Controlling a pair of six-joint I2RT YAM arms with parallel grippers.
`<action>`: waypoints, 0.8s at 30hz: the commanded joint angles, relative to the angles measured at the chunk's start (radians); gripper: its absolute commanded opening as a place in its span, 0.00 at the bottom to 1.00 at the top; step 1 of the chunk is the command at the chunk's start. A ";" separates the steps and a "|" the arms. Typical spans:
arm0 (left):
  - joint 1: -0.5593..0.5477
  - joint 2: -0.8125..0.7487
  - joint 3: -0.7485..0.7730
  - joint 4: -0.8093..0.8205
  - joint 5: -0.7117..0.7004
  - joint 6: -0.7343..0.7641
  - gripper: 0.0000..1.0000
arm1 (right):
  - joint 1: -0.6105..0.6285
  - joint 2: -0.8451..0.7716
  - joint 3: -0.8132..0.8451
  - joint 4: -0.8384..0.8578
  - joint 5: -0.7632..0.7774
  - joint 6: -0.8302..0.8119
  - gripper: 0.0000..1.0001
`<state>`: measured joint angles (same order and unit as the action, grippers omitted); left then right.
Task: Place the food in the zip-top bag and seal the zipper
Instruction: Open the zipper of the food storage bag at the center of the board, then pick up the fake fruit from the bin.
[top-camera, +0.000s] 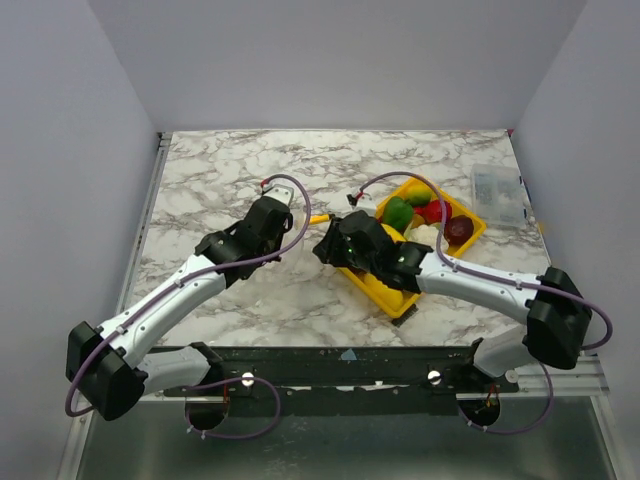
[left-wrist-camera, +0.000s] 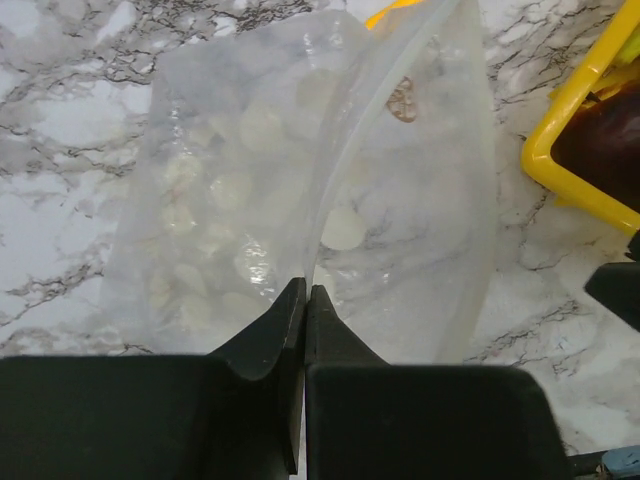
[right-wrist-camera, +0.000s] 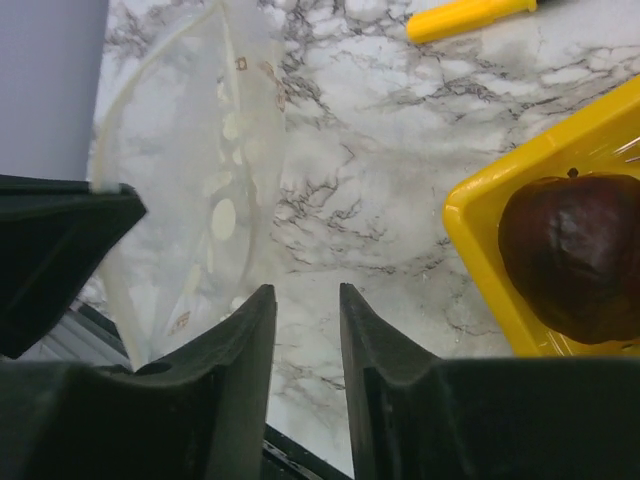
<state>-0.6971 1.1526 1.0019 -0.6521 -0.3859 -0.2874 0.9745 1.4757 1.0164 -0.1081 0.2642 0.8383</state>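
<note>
The clear zip-top bag (left-wrist-camera: 300, 180) with pale dots stands up from the marble, its mouth edge running up from my left gripper (left-wrist-camera: 304, 290), which is shut on that edge. The bag also shows at the left of the right wrist view (right-wrist-camera: 200, 180). My right gripper (right-wrist-camera: 305, 295) is open and empty just beside the bag, over bare marble. The food lies in the yellow tray (top-camera: 385, 290): a green pepper (top-camera: 398, 213), a red piece (top-camera: 434, 211), cauliflower (top-camera: 425, 235) and a dark purple piece (right-wrist-camera: 575, 255). The zipper is hard to make out.
A small yellow stick (right-wrist-camera: 465, 18) lies on the marble beyond the right gripper. A rigid clear plastic box (top-camera: 500, 195) stands at the far right. The tray's corner (left-wrist-camera: 560, 170) is close to the bag's right side. Both arms (top-camera: 470, 280) meet at mid-table.
</note>
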 joint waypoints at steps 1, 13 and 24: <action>0.024 0.016 0.020 0.013 0.116 -0.033 0.00 | 0.006 -0.114 0.015 -0.058 0.044 -0.062 0.40; 0.034 0.035 0.033 0.008 0.166 -0.038 0.00 | -0.068 -0.301 -0.078 -0.328 0.359 -0.024 0.58; 0.033 0.025 0.032 0.017 0.199 -0.032 0.00 | -0.135 -0.309 -0.060 -0.694 0.444 -0.048 0.90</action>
<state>-0.6678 1.1915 1.0042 -0.6518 -0.2249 -0.3161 0.8581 1.1751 0.9543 -0.6395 0.6556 0.8146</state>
